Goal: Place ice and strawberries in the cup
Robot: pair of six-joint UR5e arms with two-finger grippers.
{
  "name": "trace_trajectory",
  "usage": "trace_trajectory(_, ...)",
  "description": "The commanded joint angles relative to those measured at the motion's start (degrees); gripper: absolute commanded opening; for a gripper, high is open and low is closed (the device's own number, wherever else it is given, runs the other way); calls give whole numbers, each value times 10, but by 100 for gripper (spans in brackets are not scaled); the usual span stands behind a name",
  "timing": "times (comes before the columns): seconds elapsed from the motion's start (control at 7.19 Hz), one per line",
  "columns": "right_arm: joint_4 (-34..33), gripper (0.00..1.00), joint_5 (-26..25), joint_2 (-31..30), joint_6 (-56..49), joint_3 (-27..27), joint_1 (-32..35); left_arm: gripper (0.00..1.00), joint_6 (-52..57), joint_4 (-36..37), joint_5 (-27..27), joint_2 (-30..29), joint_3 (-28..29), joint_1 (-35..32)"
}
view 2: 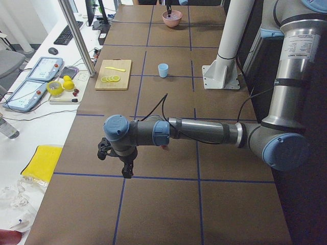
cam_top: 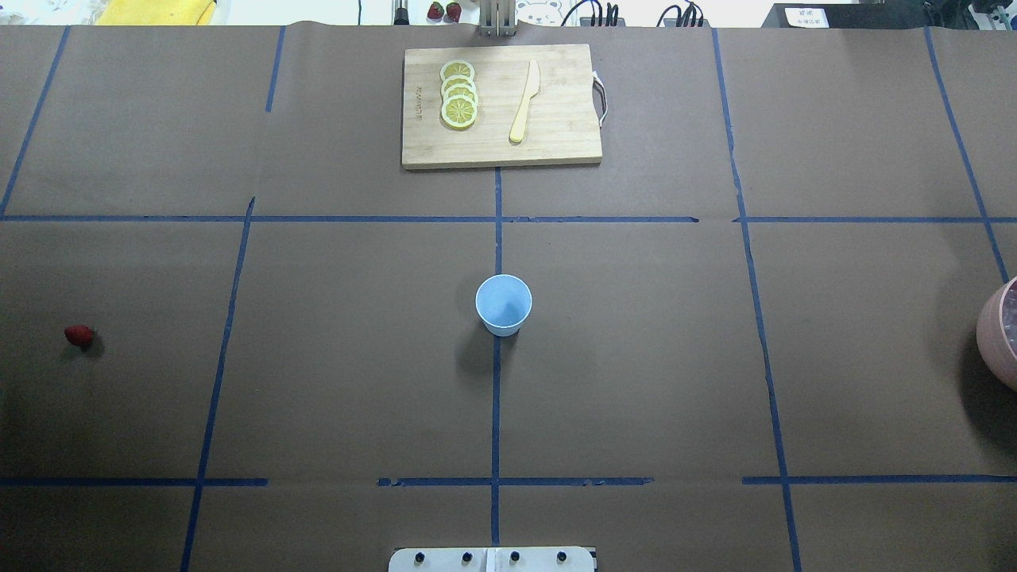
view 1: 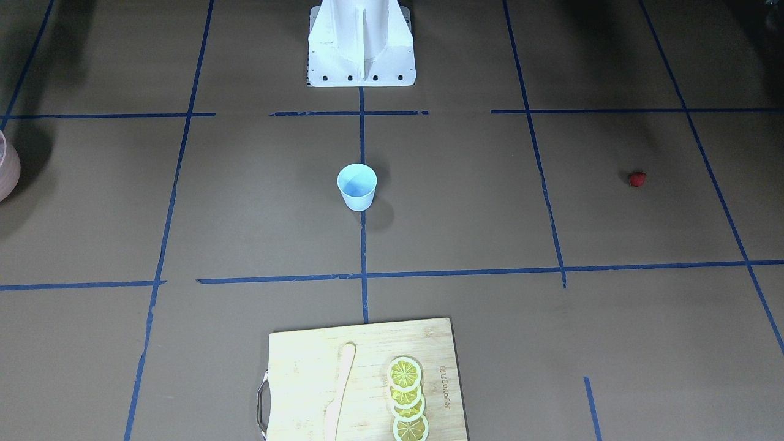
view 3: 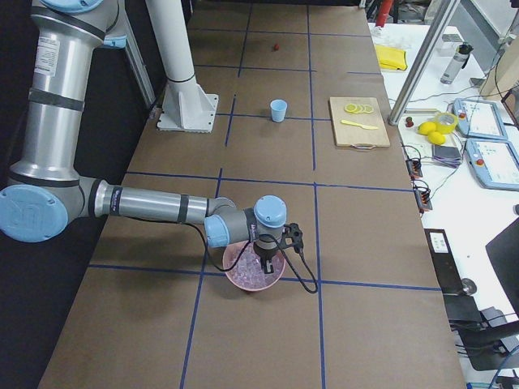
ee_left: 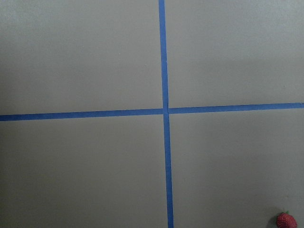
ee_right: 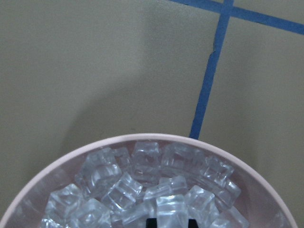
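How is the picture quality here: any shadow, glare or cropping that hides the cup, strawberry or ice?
Front-facing view: even light, cup sharp with a soft shadow, top corners dark. Overhead view: strip beyond the table washed out, pink bowl cropped at the edge. Left wrist view: slightly soft, strawberry right at the bottom corner. Right wrist view: ice in focus, no glare.
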Motion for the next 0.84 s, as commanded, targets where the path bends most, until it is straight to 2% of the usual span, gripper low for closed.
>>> trace_trajectory(0.0,-1,0,7,-1,-2,15,24,100,0,2,0,0,-4,-1)
trace_trajectory(0.28,-28,0,17,-6,-2,73,56,100,0,2,0,0,-4,0)
trace_trajectory(0.56,-124,0,17,2,-2,161,66,100,-1,3,0,1,-8,0)
trace_trajectory(0.7,-183,0,16,27,5,203,66,100,-1,3,0,1,-8,0)
